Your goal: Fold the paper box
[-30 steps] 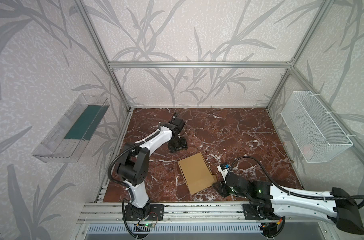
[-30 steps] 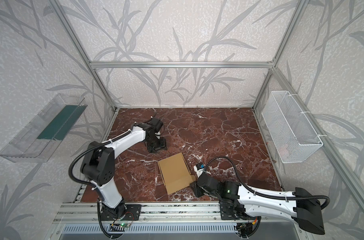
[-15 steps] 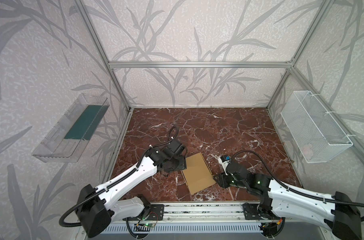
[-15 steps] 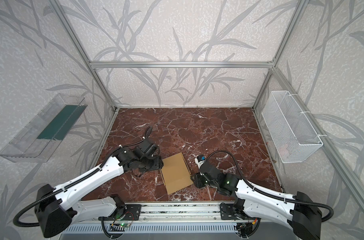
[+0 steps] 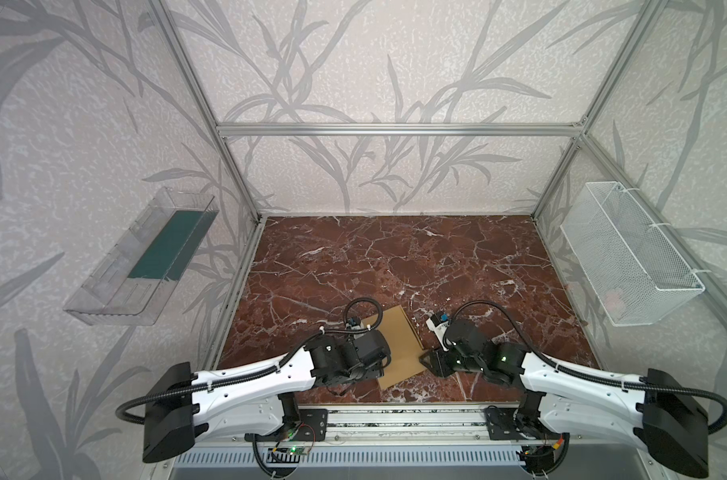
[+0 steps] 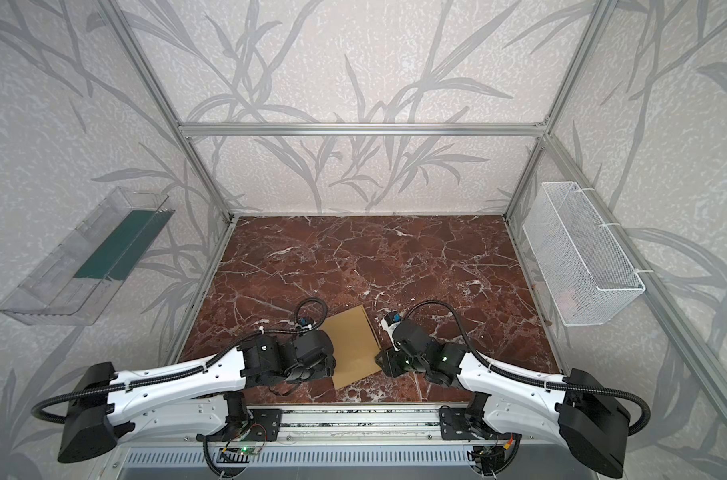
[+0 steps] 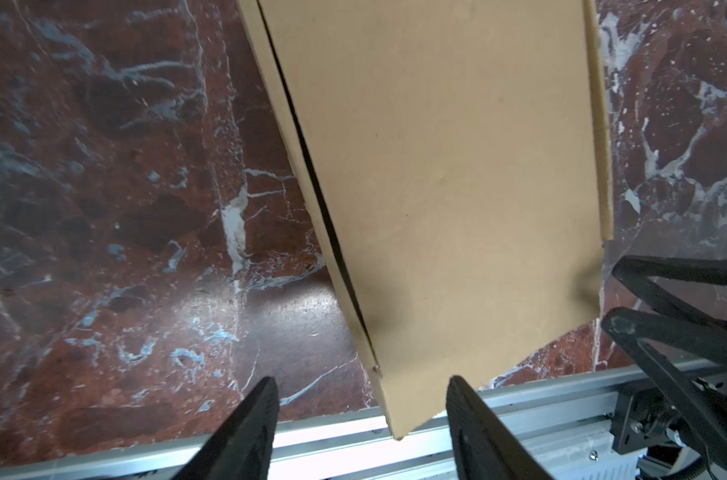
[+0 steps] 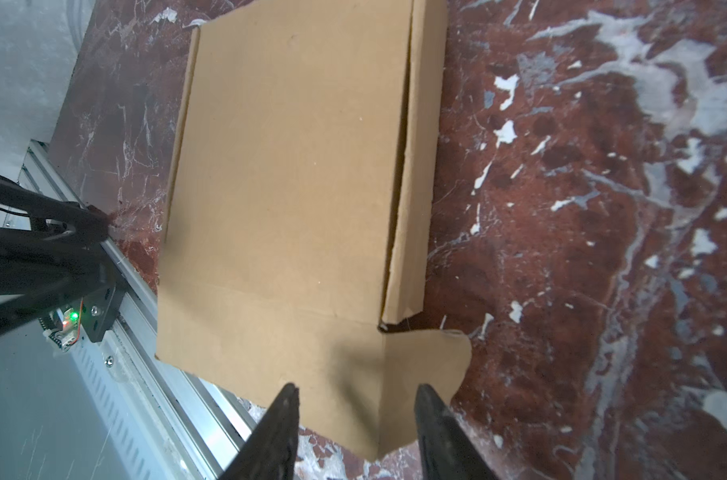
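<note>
Flanking the paper box [image 5: 400,341]: left gripper [image 7: 359,386], right gripper [image 8: 355,392].

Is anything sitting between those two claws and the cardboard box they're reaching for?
Nothing visible does. The paper box lies on the bare marble tabletop. The left gripper, jaws open, is right at one corner; the right gripper, jaws open, is over a flap on the opposite side.

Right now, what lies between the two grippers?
The paper box lies on the table between the left gripper and right gripper, as both top views show.
</note>
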Robot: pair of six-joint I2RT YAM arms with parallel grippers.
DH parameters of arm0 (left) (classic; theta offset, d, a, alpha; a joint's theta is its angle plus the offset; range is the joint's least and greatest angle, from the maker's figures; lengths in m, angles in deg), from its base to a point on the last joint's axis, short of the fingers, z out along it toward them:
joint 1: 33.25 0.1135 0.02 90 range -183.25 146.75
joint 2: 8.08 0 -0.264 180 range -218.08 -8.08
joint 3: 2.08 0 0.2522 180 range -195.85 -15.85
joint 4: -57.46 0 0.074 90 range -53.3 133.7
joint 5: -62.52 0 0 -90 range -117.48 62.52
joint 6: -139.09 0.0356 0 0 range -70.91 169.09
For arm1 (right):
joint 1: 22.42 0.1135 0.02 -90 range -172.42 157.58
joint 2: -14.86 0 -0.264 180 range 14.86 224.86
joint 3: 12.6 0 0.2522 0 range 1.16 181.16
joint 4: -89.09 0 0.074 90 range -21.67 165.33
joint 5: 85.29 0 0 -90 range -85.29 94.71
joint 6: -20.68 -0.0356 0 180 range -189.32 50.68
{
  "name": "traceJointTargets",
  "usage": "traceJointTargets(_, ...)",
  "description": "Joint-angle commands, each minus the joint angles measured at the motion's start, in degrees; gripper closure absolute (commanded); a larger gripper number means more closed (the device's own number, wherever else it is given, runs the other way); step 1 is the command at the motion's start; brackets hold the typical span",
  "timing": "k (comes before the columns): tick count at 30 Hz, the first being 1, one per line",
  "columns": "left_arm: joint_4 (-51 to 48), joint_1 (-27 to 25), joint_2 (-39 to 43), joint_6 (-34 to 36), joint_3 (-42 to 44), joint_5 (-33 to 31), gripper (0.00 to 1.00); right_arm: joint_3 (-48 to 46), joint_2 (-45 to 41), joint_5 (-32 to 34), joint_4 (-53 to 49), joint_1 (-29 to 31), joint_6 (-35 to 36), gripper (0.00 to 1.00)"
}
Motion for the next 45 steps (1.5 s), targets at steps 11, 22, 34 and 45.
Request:
traceJointTargets(11, 12.12, -5.09, -7.7, -8.44, 2.96, -1.73, 0.34, -0.88, 1.39, -1.87, 2.73, -1.07, 0.58, 0.55)
traceJointTargets(22, 14.76, -5.88, -7.72, -10.55, 5.38, -2.71, 0.34, -1.43, 2.68, -2.95, 4.14, -1.07, -0.13, 0.56)
traceJointTargets(34, 15.64, -6.05, -5.65, -11.51, 7.61, -3.54, 0.34, -1.09, 3.61, -1.15, 3.99, -1.09, 1.01, 0.49)
traceJointTargets(45, 16.88, -6.15, -3.87, -11.48, 8.65, -4.75, 0.34, -0.99, 6.49, -4.86, 7.96, -1.09, -0.38, 0.5)
